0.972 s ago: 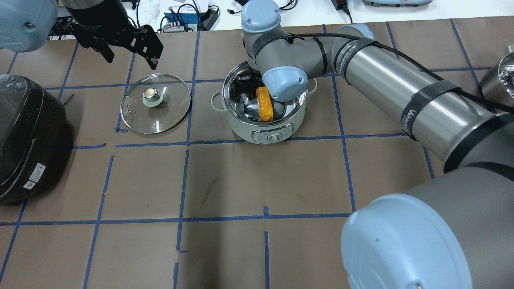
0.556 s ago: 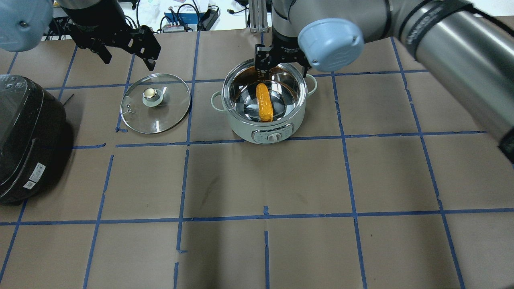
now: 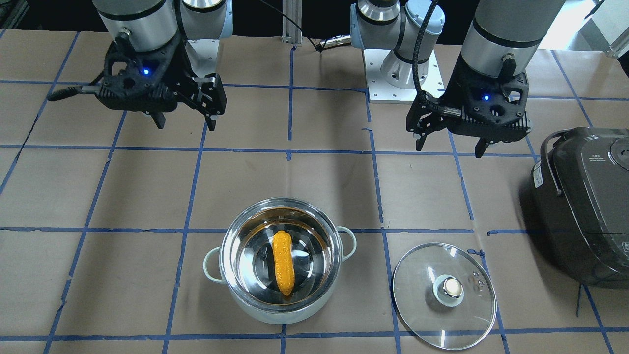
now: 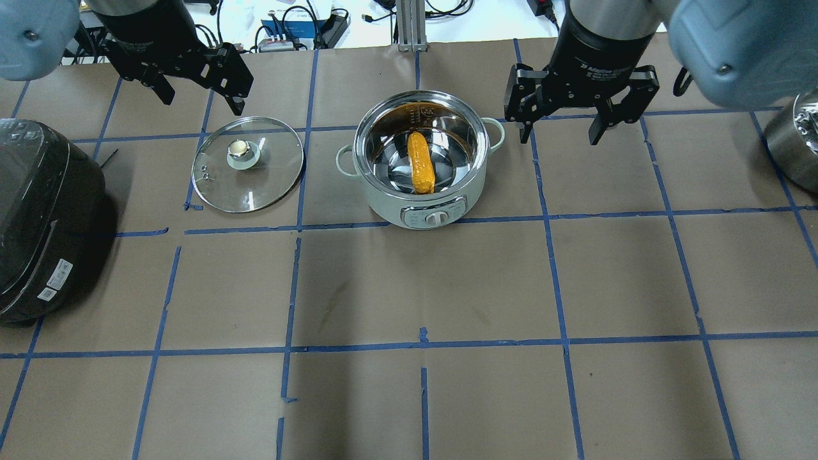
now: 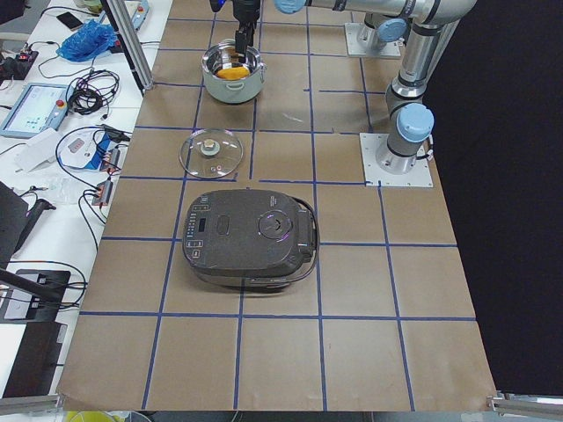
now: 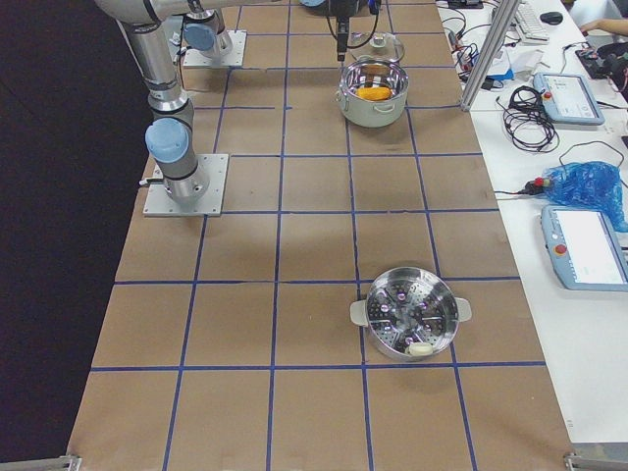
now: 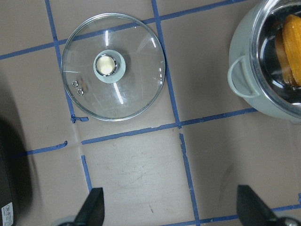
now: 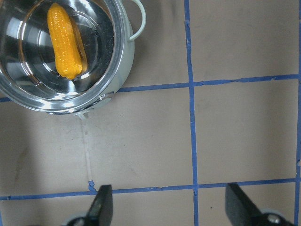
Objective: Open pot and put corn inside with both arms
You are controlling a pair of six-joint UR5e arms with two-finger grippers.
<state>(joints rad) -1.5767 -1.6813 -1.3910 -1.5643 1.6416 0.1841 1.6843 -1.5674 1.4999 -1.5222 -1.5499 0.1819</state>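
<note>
Your pot (image 4: 383,204) stands open near the middle of the brown paper-covered counter (image 4: 415,287). The corn (image 4: 420,163) lies flat on its mirror-bright steel floor, lengthwise, touching nothing else. The glass lid (image 4: 247,164) rests flat on the counter well apart from the pot, on the robot's left, with its metal knob (image 4: 239,149) facing up.

Both hands hang above the counter beyond the pot, and both are empty. The left hand (image 4: 202,100) has its jaws spread wide near the lid's far edge. The right hand (image 4: 558,138) is equally wide, high above the counter, off to the pot's right.

The corn looks like stiff, light plastic with bumpy kernels, so it would likely grip well across its thick middle. The lid is probably slick and breakable, so take it by the knob only. The pot has a pale smooth outer wall with a dial (image 4: 434,219) at the front and appears heavier than the lid; its loop handles are the natural hold.

A dark rice cooker (image 4: 45,217) sits at the far left.
</note>
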